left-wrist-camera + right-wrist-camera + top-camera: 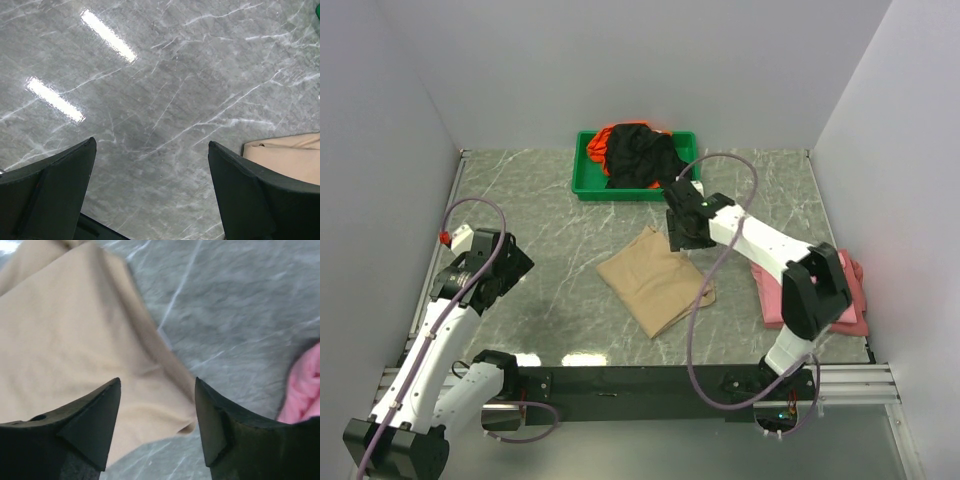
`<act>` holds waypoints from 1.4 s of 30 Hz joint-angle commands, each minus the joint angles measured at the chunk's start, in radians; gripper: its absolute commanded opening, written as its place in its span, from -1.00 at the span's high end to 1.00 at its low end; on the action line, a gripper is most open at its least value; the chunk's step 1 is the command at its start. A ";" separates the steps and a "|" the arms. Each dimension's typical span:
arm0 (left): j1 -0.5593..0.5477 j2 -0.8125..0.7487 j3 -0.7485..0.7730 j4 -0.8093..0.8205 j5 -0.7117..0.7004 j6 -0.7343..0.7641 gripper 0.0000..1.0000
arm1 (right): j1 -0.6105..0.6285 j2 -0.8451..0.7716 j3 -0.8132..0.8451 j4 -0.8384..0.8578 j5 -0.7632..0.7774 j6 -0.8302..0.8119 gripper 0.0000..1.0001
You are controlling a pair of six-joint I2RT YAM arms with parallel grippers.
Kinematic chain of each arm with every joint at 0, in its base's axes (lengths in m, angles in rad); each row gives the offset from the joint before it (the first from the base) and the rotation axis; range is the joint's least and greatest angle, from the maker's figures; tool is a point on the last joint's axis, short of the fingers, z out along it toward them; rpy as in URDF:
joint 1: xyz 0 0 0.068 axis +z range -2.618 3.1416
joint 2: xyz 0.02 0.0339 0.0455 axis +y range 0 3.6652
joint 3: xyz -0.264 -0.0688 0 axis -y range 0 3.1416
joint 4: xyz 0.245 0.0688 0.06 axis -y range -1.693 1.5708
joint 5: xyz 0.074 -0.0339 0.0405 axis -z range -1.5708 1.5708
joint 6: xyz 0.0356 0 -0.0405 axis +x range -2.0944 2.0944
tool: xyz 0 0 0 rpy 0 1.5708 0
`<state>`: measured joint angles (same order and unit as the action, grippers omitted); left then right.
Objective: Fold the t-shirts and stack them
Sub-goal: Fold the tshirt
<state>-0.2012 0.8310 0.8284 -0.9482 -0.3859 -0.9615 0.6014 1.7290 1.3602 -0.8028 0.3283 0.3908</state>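
The right claw [157,382] hangs with its jaws spread and grips nothing. It is over the far right border of the tan t-shirt [655,282], with cloth under one finger and bare marble under the other. That shirt lies folded into a rough rectangle, askew, at the middle of the worktop [540,215], a little toward the near edge. The pink t-shirt [852,300] lies folded by the right edge toward the near right corner, partly hidden under the right arm. The left claw [151,142] is also spread and empty, over bare marble near the left edge. A green tray [620,190] sits at the middle of the far edge. It holds a crumpled black t-shirt [640,155] heaped on an orange t-shirt [599,146].
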 commanded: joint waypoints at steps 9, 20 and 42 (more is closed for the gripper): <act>0.005 0.005 0.011 -0.003 0.002 0.017 -0.99 | 0.020 -0.149 -0.254 0.468 -0.626 0.164 -0.75; 0.005 0.000 0.011 -0.008 -0.004 0.009 -0.99 | 0.035 0.185 -0.032 0.268 -0.393 0.090 -0.73; 0.011 0.008 0.017 -0.020 -0.018 0.001 -0.99 | 0.305 0.428 0.465 0.099 -0.281 -0.632 -0.73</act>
<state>-0.1951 0.8433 0.8284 -0.9649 -0.3874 -0.9627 0.9173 2.2452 1.8206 -0.7044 -0.0254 -0.1535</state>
